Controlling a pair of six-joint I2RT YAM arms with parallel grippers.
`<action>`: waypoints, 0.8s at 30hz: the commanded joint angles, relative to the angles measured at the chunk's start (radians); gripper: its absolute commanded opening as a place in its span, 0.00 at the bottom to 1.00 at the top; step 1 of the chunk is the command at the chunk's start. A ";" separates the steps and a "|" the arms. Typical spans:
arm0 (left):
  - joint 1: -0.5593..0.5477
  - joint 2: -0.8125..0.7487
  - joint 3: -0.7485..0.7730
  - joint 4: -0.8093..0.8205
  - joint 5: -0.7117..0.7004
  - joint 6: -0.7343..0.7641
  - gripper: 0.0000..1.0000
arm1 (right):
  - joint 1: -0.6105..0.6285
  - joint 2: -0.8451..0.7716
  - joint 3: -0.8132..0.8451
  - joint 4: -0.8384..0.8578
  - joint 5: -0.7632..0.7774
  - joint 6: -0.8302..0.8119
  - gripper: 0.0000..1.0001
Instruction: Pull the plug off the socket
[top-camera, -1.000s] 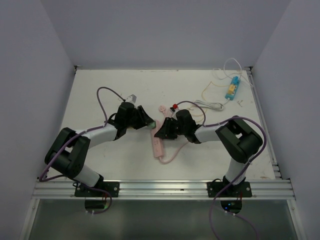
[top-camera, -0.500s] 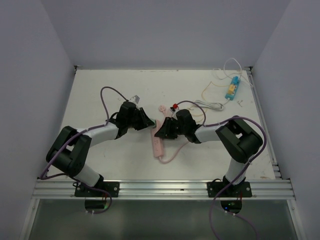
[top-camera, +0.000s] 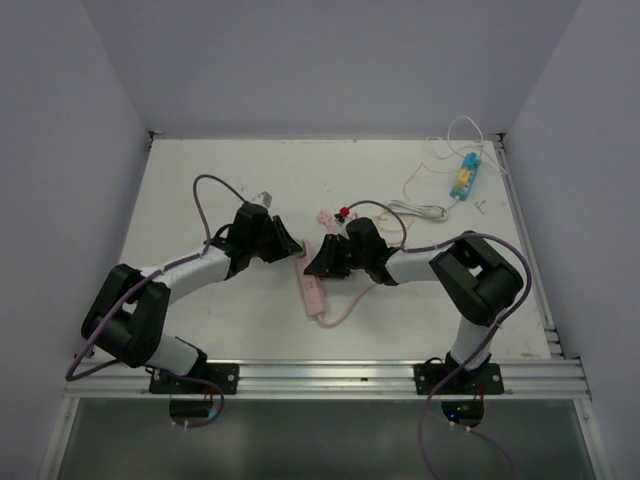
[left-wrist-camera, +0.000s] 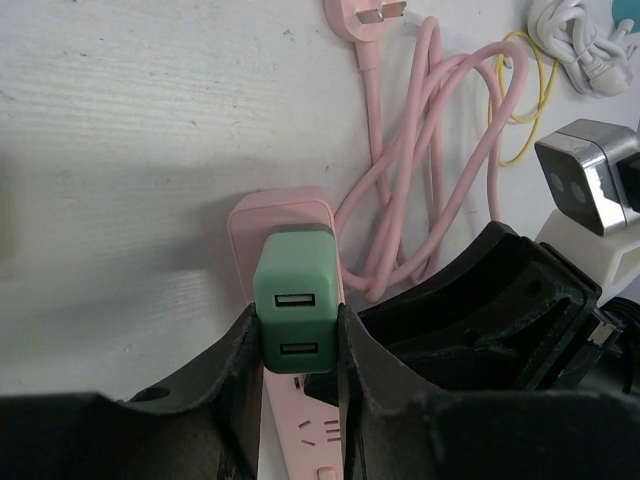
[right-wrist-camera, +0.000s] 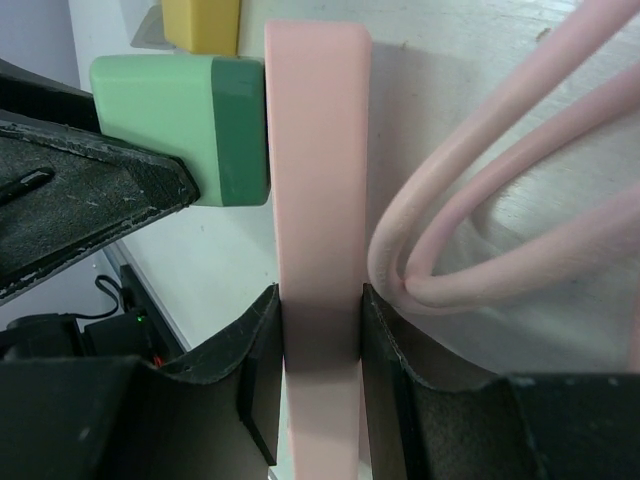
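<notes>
The green plug, a square block with two USB ports, sits flush in the pink socket strip, seen side-on in the right wrist view as plug against strip. My left gripper is shut on the plug, one finger on each side. My right gripper is shut on the strip's narrow body just below the plug. In the top view both grippers, left and right, meet over the strip at the table's middle.
The strip's pink cable coils beside it and ends in a loose pink plug. A blue and yellow device with white and yellow cables lies at the back right. A small grey camera is mounted on the left arm. Walls enclose three sides.
My left gripper has narrowed onto the green plug. Both grippers and the strip have shifted slightly left. The plug stays seated in the strip.
</notes>
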 joint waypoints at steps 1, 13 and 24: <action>0.035 -0.123 0.051 0.003 0.005 0.018 0.00 | -0.032 0.069 -0.038 -0.385 0.309 -0.057 0.00; 0.110 -0.218 0.049 -0.021 -0.017 0.008 0.00 | -0.032 0.098 -0.023 -0.469 0.378 -0.028 0.00; 0.170 -0.236 0.054 -0.055 -0.086 0.060 0.00 | -0.056 0.120 -0.055 -0.400 0.331 -0.020 0.00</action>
